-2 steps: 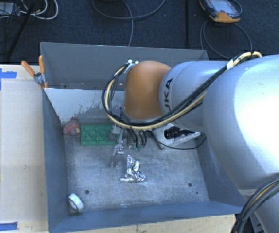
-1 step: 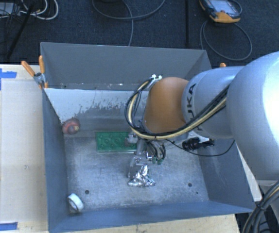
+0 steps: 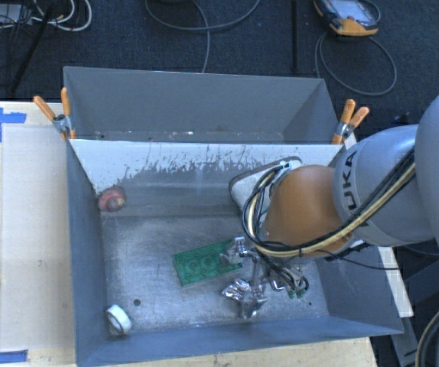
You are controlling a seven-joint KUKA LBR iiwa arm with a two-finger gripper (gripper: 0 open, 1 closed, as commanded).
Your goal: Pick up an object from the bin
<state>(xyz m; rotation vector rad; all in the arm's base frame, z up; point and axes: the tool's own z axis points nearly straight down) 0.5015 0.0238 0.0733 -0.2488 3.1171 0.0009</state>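
My gripper (image 3: 244, 290) is low over the bin floor, right of the middle and near the front wall. Just to its left a flat green studded plate (image 3: 199, 263) lies on the floor at a slant. The plate's right end reaches the metal parts of the gripper, and whether they touch is unclear. Nothing shows held in the gripper.
A small reddish ball (image 3: 112, 199) rests at the back left where the floor meets the sloping wall. A small white round thing (image 3: 118, 319) lies in the front left corner. The arm with its orange cover and cables hangs over the bin's right side.
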